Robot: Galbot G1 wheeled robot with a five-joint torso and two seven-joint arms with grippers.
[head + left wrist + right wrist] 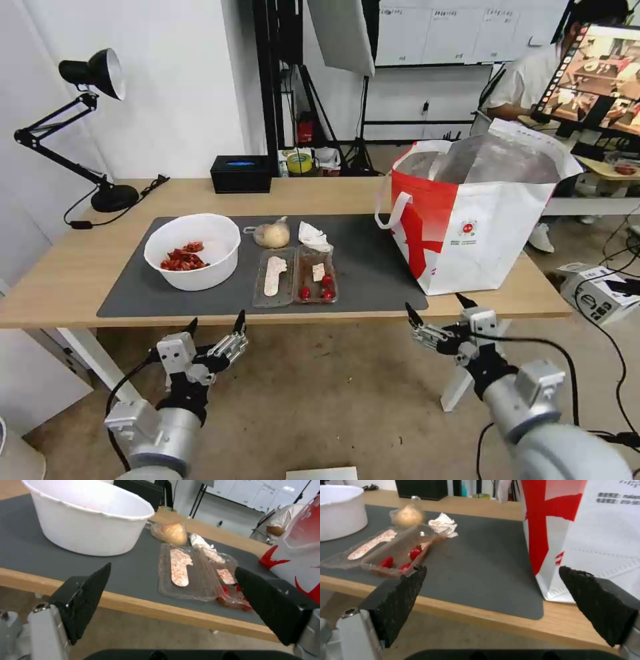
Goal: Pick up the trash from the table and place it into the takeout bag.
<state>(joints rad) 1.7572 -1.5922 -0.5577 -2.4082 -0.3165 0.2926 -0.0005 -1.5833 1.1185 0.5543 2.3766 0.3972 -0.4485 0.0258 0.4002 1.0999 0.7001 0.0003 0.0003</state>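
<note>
Along the table's near edge, both the left gripper and right gripper hung spread wide, holding nothing. Bowl, tomato tray, tissue and bagged lump lay mid-mat; the takeout bag, seemingly empty, stood at the right end, so nothing was done.

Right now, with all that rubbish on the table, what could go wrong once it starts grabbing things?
The clear tray lies open with loose tomatoes; tilting it could roll them out. The white bowl holds red scraps that might spill if tipped. The takeout bag is soft-sided, so a bump could perhaps shift it. Both the left gripper and right gripper hang open above the table edge.
</note>
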